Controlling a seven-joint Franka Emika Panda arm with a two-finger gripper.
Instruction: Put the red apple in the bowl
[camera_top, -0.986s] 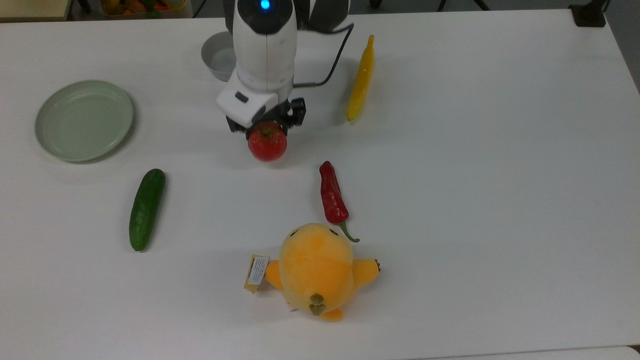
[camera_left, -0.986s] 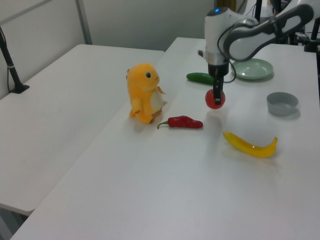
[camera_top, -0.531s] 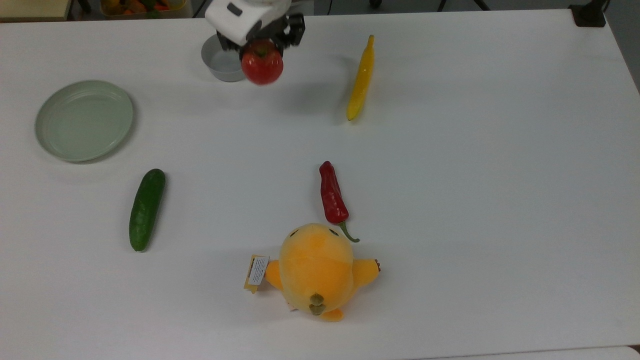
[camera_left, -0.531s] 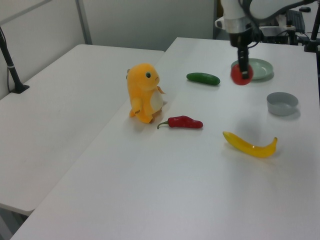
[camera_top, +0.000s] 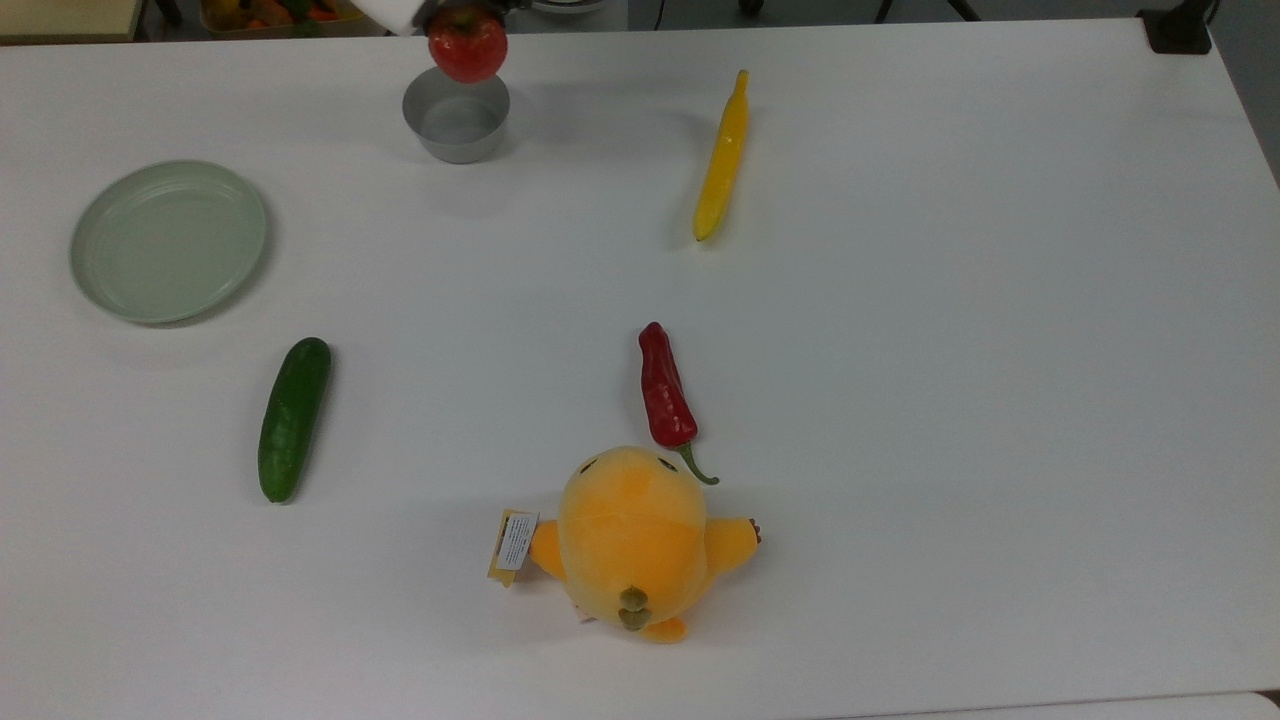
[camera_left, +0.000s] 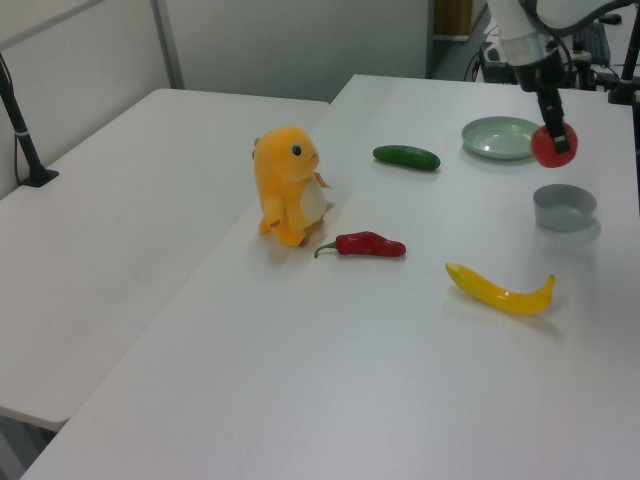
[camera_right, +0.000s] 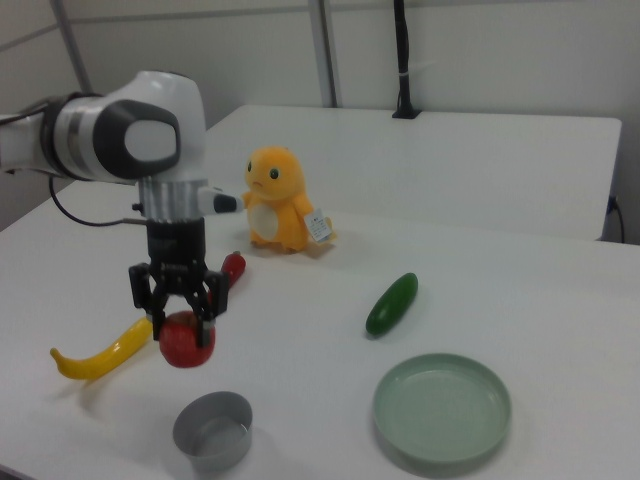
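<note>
Holding red apple (camera_right: 186, 340) w/ gripper (camera_right: 180, 318), seemingly above bowl (camera_right: 212, 430)

— What is sitting on the white bench (camera_top: 900, 400)?

— A grey bowl (camera_top: 456, 117), a pale green plate (camera_top: 168, 241), a cucumber (camera_top: 293, 418), a red chili (camera_top: 664, 386) and a long yellow fruit (camera_top: 722, 156), possibly a pepper.

— Anything else?

— An orange plush toy (camera_left: 288, 185) is standing just beside the chili's stem.

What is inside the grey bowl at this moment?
Nothing: the bowl shows a bare grey interior. The red apple hangs above it in the gripper, clear of the rim.
</note>
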